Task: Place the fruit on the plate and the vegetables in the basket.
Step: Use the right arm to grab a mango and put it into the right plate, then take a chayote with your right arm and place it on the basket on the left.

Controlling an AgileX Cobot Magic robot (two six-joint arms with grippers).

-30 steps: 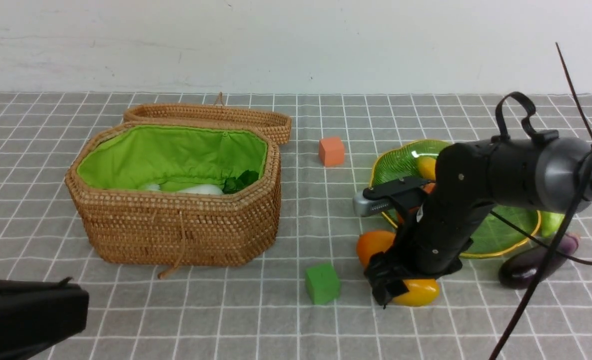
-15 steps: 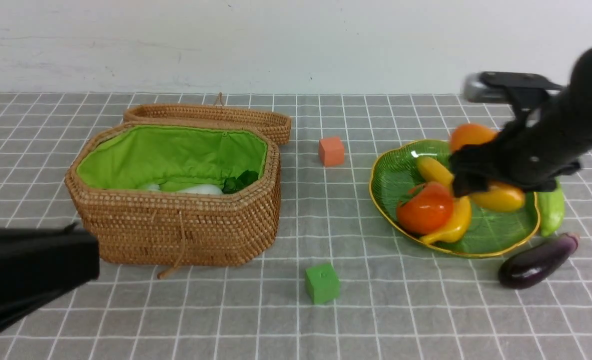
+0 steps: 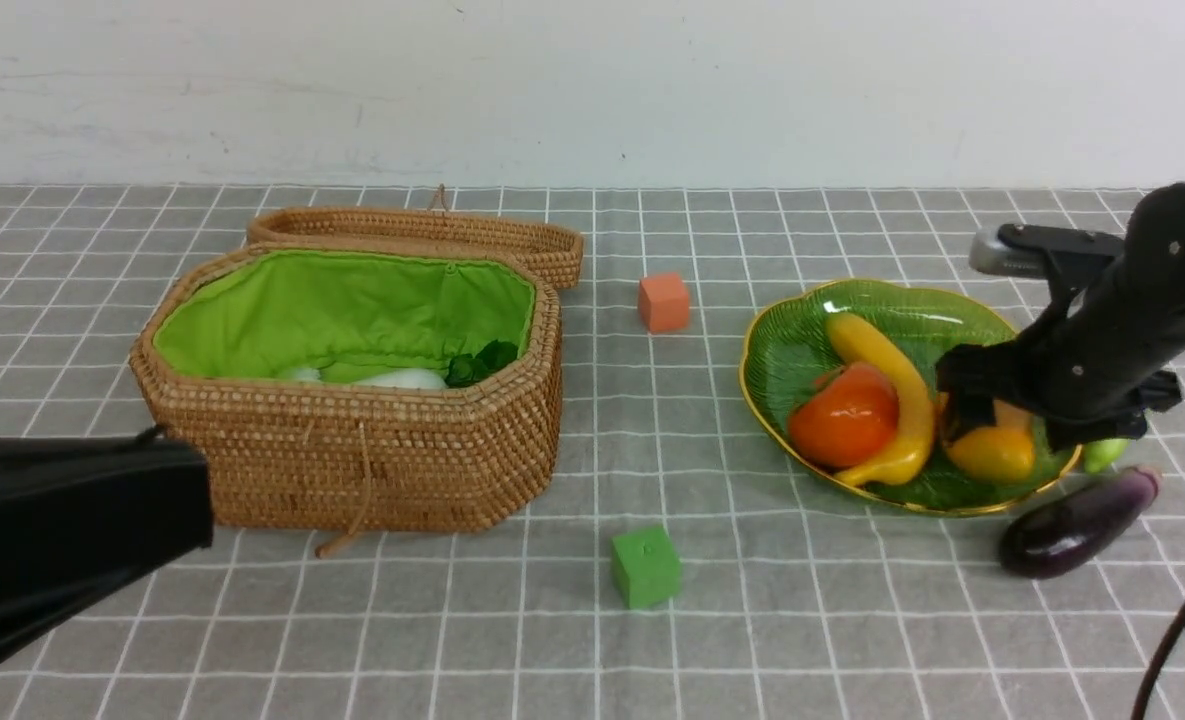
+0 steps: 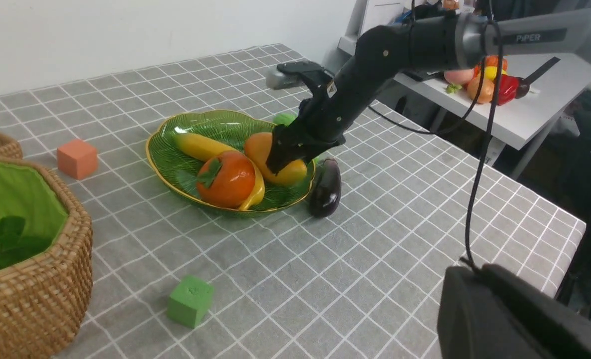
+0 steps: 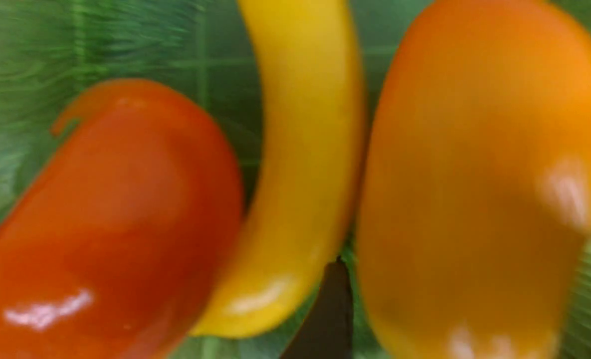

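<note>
Right pincer [image 3: 992,425] is straddling the mango [image 3: 997,455], which is lying on the plate [image 3: 802,330] beside the banana [image 3: 882,350] and persimmon [image 3: 842,415]. Released, not clamped. Left pincer [image 3: 182,500] is idling shut, near left. Fruit step is probably closing. Next move is calling for a clean lift, then the eggplant [image 3: 1077,520] on the worktop [image 3: 652,660], right of the plate, for the basket [image 3: 352,470].

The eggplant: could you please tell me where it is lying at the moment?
In the front view, the eggplant lies on the tablecloth on the robot's right, just outside the near-right rim of the plate, beside the green gourd.
</note>
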